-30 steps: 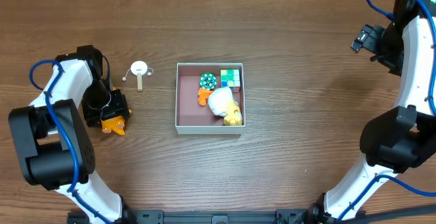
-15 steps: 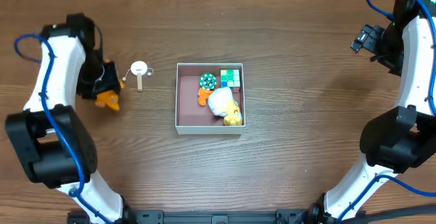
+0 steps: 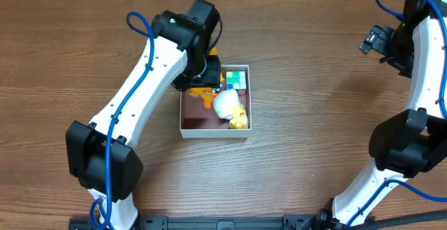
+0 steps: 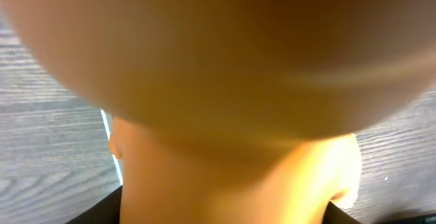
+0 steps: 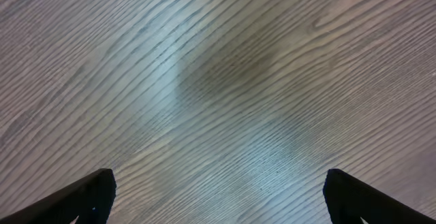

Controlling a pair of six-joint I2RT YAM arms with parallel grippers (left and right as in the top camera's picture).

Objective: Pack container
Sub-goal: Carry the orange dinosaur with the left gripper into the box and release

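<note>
Container (image 3: 198, 121) lies beneath left gripper (image 3: 202, 84), which grips orange toy (image 4: 218, 81).

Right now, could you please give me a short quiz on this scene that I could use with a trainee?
1. True or false: the right hand holds a toy.
2. The left hand is above: A) the container, B) a plate, C) a basket.
3. What colour is the toy that the left hand holds?
Key: 1 false, it is open above the table; 2 A; 3 orange.
</note>
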